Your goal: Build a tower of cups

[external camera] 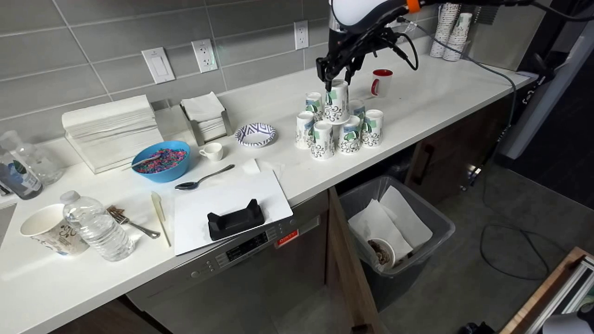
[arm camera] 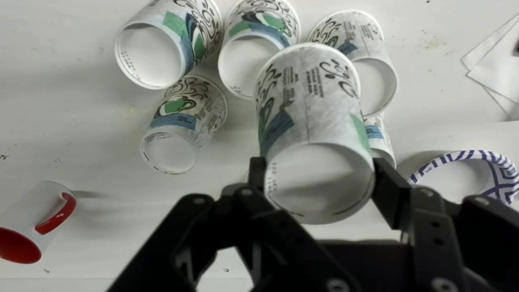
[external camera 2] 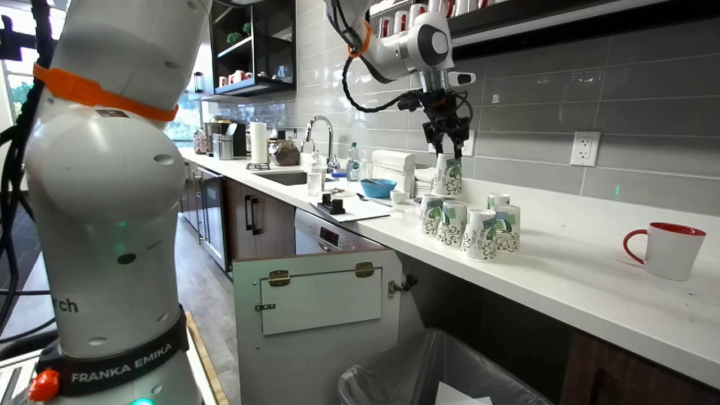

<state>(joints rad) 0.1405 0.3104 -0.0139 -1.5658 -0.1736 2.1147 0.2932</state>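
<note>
Along the counter [external camera: 431, 93], six cups [external camera: 323, 144] stand in a close cluster, and one more, the top cup [arm camera: 308, 85], is over them, making seven in the group. Near it, in an exterior view, are one red-lined mug [external camera: 383, 84] and one patterned dish [external camera: 254, 138]; farther off lie or stand one bowl [external camera: 167, 177], one small white mug [external camera: 212, 152], one dark spoon [external camera: 204, 178], one fork [external camera: 134, 225], one water bottle [external camera: 100, 227] and one upright paper cup [external camera: 55, 239], with two stacks [external camera: 446, 30] of nested paper cups at the far end. The seven are white, tapered and upside down, narrow bases up; where their sides show, they carry a green and blue logo and dark swirls toward the rim. In the wrist view the top cup shows a plain white base with small print along its edge, and fine lettering on its side. It looks level or nearly so in both exterior views, and its rim comes to the tops of the cups below, touching or just above: which, I cannot tell. The gripper [arm camera: 319, 170] has this cup in its grasp: two fingers [arm camera: 390, 194], spread no wider than the base between them, touch it one on each side, close to that base. Their tips reach only a short way down its side.
</note>
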